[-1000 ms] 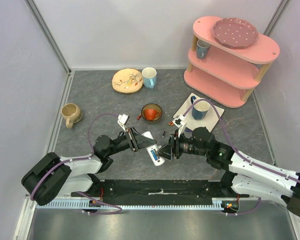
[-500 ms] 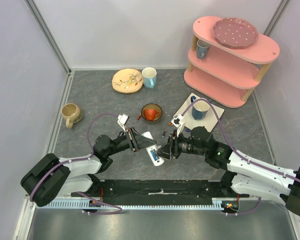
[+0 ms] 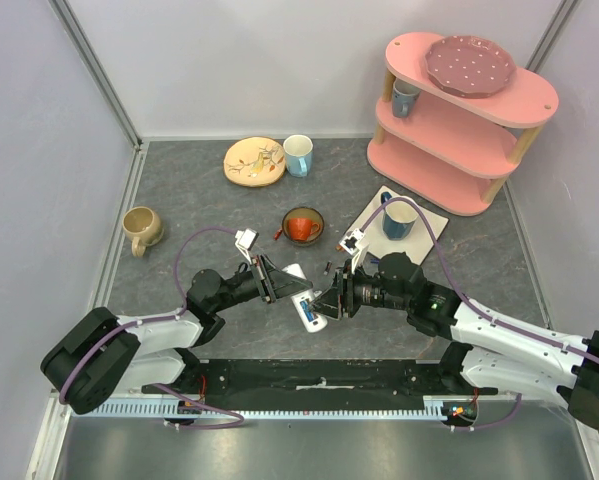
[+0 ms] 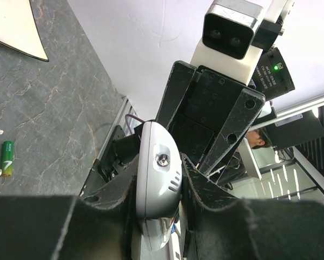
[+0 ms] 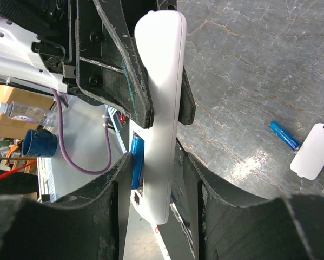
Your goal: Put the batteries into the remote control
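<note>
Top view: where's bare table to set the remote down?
Free: the left patch between beige mug and plate, and the right patch on the near side of pink shelf, right of white tile. Crowded: centre, around bowl, loose batteries and remote.

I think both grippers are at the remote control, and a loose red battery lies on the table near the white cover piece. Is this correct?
Not quite. The loose battery near the white cover piece is blue, not red; the right wrist view shows it. The rest holds: the left gripper and the right gripper are both at the remote control.
</note>
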Controlling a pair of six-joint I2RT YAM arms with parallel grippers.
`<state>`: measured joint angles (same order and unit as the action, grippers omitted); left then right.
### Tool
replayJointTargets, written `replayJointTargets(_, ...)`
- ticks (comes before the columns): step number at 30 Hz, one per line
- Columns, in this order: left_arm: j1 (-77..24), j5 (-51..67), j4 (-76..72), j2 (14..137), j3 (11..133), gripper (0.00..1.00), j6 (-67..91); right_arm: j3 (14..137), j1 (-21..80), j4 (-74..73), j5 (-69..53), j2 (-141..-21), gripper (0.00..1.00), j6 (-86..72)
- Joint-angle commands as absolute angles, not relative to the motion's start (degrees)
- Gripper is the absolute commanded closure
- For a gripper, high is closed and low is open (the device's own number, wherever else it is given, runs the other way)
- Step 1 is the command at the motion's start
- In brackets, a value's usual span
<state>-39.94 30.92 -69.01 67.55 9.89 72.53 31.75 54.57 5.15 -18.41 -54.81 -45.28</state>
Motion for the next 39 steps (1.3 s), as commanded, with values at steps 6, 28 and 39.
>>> replayJointTargets(6,-40.4,30.1,-94.3,66.2,11.3,0.98,73.3,32.4,54.6,0.4,-15.7,-55.0,0.48,-44.0)
replayJointTargets(28,-40.4,31.0,-94.5,72.1,10.0,0.98,71.6,35.6,54.6,1.0,-18.0,-51.5,0.33,-46.7)
replayJointTargets(39,-40.4,31.4,-94.6,70.9,12.6,0.98,73.7,32.6,54.5,3.5,-20.7,-52.5,0.33,-46.4)
